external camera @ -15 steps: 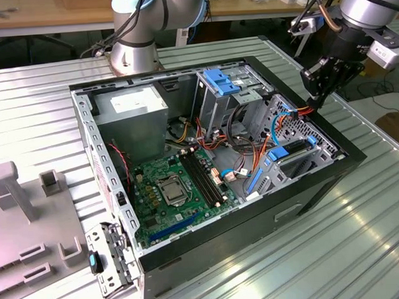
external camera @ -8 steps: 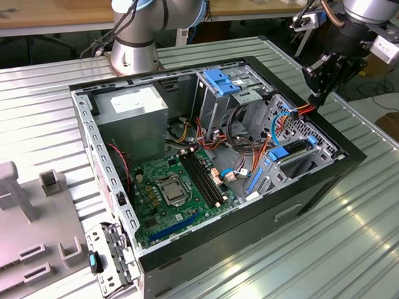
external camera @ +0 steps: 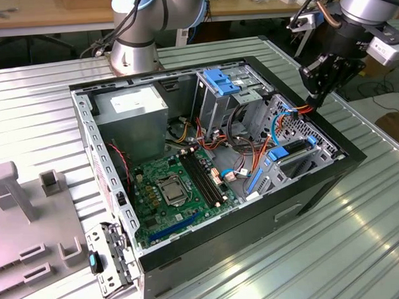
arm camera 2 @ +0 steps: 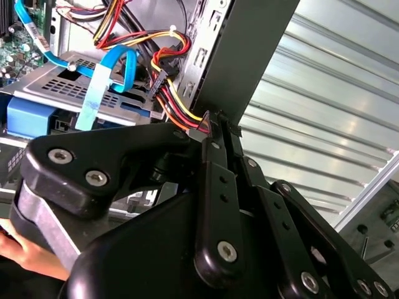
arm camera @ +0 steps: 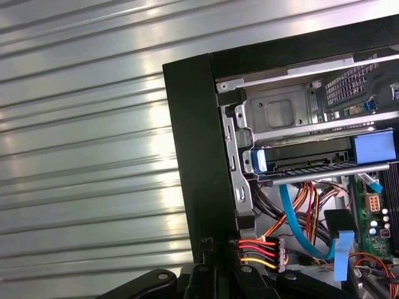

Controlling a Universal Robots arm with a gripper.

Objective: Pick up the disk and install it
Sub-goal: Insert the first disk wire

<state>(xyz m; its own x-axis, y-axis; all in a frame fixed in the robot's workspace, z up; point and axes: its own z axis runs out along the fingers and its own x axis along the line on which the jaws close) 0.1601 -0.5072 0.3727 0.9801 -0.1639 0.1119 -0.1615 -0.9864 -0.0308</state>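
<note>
Disk [arm camera: 305, 161], dark w/ blue rail ends, in cage [arm camera: 274, 115]; gripper [arm camera 2: 215, 123] pinches pwr plug [arm camera: 269, 252].

Glossy ribbed metal table [external camera: 323, 250], matt black tool [arm camera 2: 216, 121]

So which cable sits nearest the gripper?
The red-yellow-black power lead, its connector right at the gripper; the blue cables run deeper inside the case.

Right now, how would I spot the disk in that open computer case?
Find the open black computer case, then the perforated grey metal drive cage at the exterior view's right. The flat grey disk lies slotted in it, its bright blue plastic rail ends setting it apart from bare metal.
</note>
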